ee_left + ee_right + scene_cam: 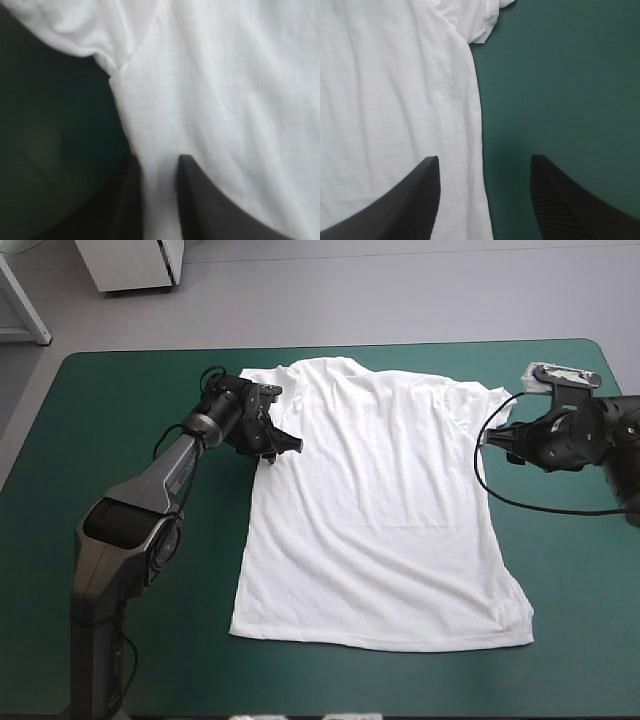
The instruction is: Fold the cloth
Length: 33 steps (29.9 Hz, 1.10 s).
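The teal-green covered surface (110,420) is occupied at its middle by the white, short-sleeved T-shirt (380,510), spread flat with the sleeves toward the far edge. The cloth is judged light, soft and limp, best taken at its side edges below the sleeves. The left end effector (283,447), of two broad black fins, is closing on one such edge; the right end effector (497,440) is held open astride the other

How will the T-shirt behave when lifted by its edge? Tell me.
Probably floppy: the T-shirt lies flat with soft wrinkles, so it should drape from wherever it is pinched. Likely light: the cloth looks thin. Its sleeve hem curls, so edges may fold over.
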Each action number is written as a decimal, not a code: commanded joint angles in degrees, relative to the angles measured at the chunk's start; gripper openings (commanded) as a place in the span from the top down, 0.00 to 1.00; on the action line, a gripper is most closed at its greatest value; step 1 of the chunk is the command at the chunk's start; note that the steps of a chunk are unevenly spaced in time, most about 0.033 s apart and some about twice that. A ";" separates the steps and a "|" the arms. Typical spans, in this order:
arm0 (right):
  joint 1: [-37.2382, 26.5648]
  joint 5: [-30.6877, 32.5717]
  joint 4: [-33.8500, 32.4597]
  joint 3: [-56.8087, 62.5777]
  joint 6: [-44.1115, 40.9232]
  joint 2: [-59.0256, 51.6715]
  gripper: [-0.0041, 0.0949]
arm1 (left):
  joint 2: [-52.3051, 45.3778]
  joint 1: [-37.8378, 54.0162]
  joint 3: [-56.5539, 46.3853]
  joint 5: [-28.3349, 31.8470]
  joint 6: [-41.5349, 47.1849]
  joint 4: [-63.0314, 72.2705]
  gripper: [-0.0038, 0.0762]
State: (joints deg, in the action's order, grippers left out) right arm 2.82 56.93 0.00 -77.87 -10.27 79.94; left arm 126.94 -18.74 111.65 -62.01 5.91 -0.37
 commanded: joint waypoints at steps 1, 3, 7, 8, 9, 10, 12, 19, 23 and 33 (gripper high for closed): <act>-0.60 -2.61 0.00 -1.86 0.59 -1.55 0.45 | -2.60 0.11 1.50 0.37 -0.63 -0.90 0.96; -0.60 -2.61 0.00 -1.86 0.80 -1.45 0.45 | -2.60 0.11 1.50 0.29 -0.63 -0.90 0.96; -0.36 -1.13 1.13 -1.94 5.31 0.24 0.45 | -2.60 0.11 1.50 0.05 -0.73 -0.90 0.96; -0.23 -0.84 1.26 -2.38 5.88 1.26 0.45 | -2.60 0.11 1.50 -0.03 -0.73 -0.90 0.96; -0.24 -0.73 1.39 -2.87 6.14 2.19 0.45 | -2.60 0.11 1.50 -0.09 -0.73 -0.90 0.96; -0.10 -0.19 1.39 -3.99 6.14 3.94 0.45 | -2.60 0.11 1.50 -0.09 -0.73 -0.90 0.96; 0.14 1.09 1.63 -6.62 6.49 7.06 0.44 | -2.60 0.11 1.50 -0.32 -0.73 -0.76 0.96; 0.76 4.38 2.87 -17.06 8.27 19.45 0.43 | -2.60 0.11 1.50 -0.42 -0.73 -0.63 0.96; 0.76 4.38 3.16 -21.04 8.27 24.66 0.43 | -2.60 0.11 1.50 -0.42 -0.73 -0.53 0.96; 0.76 1.22 6.08 -23.07 8.14 33.57 0.43 | -2.60 0.11 1.50 -0.30 -0.73 -0.53 0.96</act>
State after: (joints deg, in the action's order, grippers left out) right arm 3.44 60.19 4.71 -99.05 -2.53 115.17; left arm 127.00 -18.74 111.83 -62.14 5.21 -0.33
